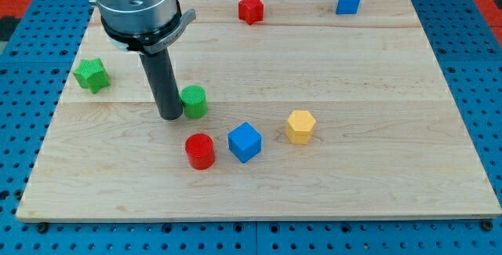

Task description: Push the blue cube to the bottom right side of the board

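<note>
The blue cube (245, 142) sits near the middle of the wooden board (376, 192), a little below centre. A red cylinder (200, 151) stands just to its left and a yellow hexagonal block (300, 126) just to its right. My tip (170, 116) rests on the board up and to the left of the blue cube, about a hand's width away. It touches or nearly touches the left side of a green cylinder (194, 101). A second blue block (347, 1), triangular in shape, lies near the top right edge.
A green star-shaped block (92, 74) lies at the left edge. A red star-shaped block (250, 9) lies at the top centre. The board sits on a blue perforated table (486, 74).
</note>
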You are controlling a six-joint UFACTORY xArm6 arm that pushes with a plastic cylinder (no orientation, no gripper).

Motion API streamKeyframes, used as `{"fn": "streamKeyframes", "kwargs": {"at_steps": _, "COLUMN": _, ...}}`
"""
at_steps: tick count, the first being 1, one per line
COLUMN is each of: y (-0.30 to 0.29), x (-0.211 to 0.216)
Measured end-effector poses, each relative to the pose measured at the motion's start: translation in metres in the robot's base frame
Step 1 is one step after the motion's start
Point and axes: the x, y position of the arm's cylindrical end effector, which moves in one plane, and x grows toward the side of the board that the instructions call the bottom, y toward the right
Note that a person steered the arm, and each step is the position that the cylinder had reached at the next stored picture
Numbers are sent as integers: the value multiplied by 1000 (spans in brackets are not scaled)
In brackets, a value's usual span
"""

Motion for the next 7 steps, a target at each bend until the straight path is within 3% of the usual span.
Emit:
{"fn": "streamKeyframes", "kwargs": {"at_steps": 1, "y": 0, "x": 13}}
{"fn": "streamKeyframes", "kwargs": {"at_steps": 2, "y": -6, "x": 61}}
{"fn": "streamKeyframes", "kwargs": {"at_steps": 3, "y": -5, "x": 62}}
{"fn": "streamKeyframes", "kwargs": {"at_steps": 5, "y": 69, "x": 69}}
{"fn": "streamKeyframes", "kwargs": {"at_steps": 7, "y": 87, "x": 73}}
